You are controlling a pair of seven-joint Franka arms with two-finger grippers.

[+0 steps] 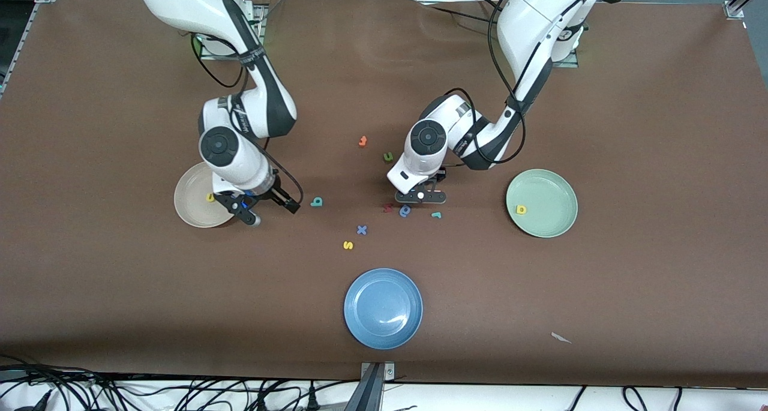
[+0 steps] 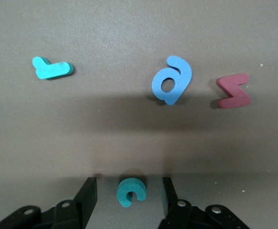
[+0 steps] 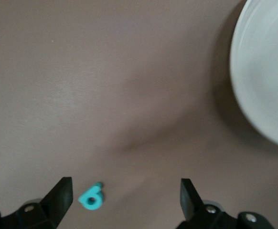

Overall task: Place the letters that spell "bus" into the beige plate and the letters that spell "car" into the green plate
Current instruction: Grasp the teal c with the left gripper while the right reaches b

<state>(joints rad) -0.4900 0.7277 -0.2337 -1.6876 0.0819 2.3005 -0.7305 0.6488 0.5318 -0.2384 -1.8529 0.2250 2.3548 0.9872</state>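
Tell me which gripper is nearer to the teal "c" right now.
Left. The left gripper is low over the table with its open fingers either side of the teal "c". The right gripper, open, is beside the beige plate, toward the right arm's end.

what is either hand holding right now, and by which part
Nothing is held. The left hand stands open around the teal "c" without touching it; the right hand is open and empty by the beige plate.

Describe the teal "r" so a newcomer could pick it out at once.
Start at the green plate, at the left arm's end of the table. Between it and the blue round letter lies the teal "r". It is the thin, hooked piece, not round like the blue one or zigzag like the dark red letter.
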